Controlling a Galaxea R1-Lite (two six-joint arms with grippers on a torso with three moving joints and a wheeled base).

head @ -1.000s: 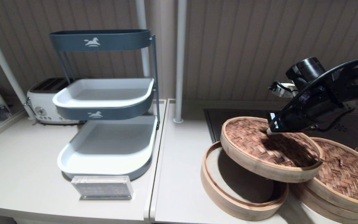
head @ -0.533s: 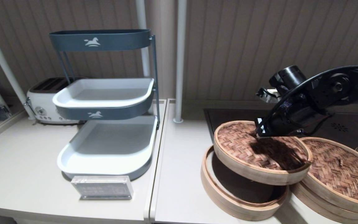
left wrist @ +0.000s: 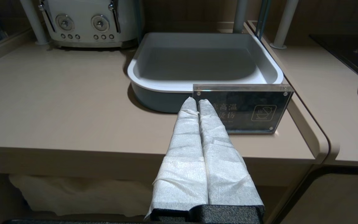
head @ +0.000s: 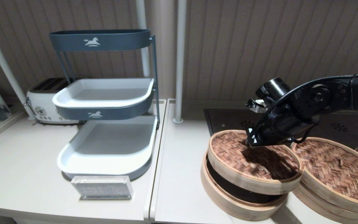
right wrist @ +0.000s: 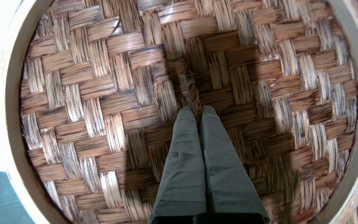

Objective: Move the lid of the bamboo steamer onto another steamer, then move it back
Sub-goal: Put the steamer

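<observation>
The right tool (right wrist: 197,109) pinches the small central knot (right wrist: 193,88) of the bamboo steamer lid (head: 253,161), its fingers closed to a narrow grip on that knot. The lid hangs tilted just above the open steamer basket (head: 228,202) on the desk (head: 179,193), beside another steamer (head: 337,174). It looks light and stiff, but the wide disc probably swings from so small a hold. The left tool (left wrist: 197,104) is parked with fingers together, empty, near the acrylic sign (left wrist: 247,109).
</observation>
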